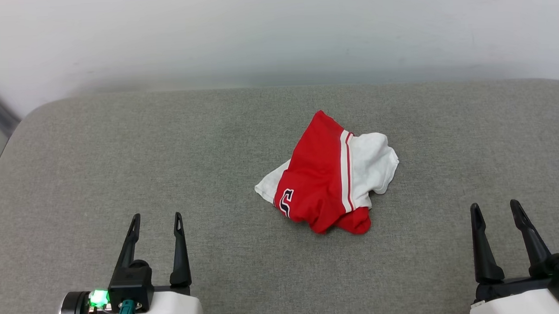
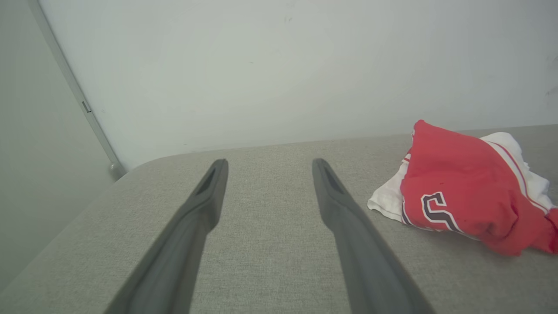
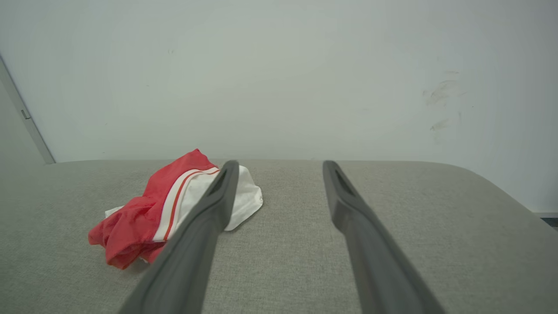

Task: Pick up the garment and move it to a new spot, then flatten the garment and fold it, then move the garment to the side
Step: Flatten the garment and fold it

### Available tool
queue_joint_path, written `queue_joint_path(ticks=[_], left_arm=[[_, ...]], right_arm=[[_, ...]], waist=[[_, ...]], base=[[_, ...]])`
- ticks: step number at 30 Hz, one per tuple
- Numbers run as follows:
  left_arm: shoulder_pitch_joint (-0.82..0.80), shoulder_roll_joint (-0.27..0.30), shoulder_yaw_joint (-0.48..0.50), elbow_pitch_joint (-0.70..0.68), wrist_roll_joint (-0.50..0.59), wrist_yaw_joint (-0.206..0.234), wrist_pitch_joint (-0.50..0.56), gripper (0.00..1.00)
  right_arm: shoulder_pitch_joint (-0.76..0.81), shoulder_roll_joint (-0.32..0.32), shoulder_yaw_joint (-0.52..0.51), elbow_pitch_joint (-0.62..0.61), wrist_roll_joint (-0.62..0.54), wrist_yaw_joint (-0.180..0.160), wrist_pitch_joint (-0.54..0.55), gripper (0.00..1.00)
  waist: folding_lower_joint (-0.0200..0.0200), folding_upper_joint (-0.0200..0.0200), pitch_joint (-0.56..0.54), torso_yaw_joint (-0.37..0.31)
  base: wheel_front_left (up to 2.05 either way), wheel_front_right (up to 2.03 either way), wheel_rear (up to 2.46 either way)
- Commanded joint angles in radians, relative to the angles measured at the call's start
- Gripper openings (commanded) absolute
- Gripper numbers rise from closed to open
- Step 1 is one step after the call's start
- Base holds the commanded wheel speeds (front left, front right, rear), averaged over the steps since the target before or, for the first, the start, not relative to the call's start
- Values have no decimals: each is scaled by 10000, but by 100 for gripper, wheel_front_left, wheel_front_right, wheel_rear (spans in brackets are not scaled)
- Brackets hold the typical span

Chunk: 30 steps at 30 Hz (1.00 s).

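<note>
While both arms are raised at the near edge of the grey fabric surface [image 1: 121,148], the garment [image 1: 329,174] lies crumpled in a heap near the middle of that surface, well apart from both grippers. The left gripper [image 1: 156,218] is at the lower left of the head view, jaws apart, with nothing between them. The right gripper [image 1: 494,205] is at the lower right, jaws likewise apart and empty. Both point toward the pale wall [image 1: 275,31]. The heap shows red fabric uppermost, a white sleeve bunched on its right side, a red-and-white stripe band between the two, and one dark white-outlined letter on the near left fold. In the left wrist view the garment [image 2: 462,183] lies to the right of the fingers, clear of them. In the right wrist view the garment [image 3: 144,213] lies to the left, and the finger [image 3: 205,226] on that side crosses in front of the white sleeve; the head view shows a clear gap.
</note>
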<state>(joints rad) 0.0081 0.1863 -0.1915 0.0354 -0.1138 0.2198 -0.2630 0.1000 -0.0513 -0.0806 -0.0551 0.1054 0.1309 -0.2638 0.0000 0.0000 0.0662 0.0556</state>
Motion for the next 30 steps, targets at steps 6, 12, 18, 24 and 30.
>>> queue_joint_path(ticks=[6, 12, 18, 24, 30], left_arm=[[169, -271, 312, 55, 338, -356, -26, 100], [240, -468, 566, 79, 514, -617, -26, 100], [80, -610, 751, 62, 649, -771, -26, 100], [-101, -736, 892, 11, 710, -860, -26, 100], [-263, -886, 1016, -58, 753, -941, -26, 100]], right_arm=[[94, 20, 37, 59, 97, -3, -13, 100], [-254, 20, -53, -59, -45, -3, -13, 100], [-1420, 19, -55, -554, -671, -3, -13, 100], [-2984, -805, 294, -607, -884, -3, -13, 100], [-5168, -2467, 1541, 407, -563, -5, -13, 100]], waist=[[0, 0, -62, -19], [0, 0, -86, -23], [0, 0, 72, -2], [0, 0, 332, 22], [0, 0, 730, 50]], base=[[0, 0, 0], [0, 0, 0], [0, 0, 0], [0, 0, 0], [0, 0, 0]])
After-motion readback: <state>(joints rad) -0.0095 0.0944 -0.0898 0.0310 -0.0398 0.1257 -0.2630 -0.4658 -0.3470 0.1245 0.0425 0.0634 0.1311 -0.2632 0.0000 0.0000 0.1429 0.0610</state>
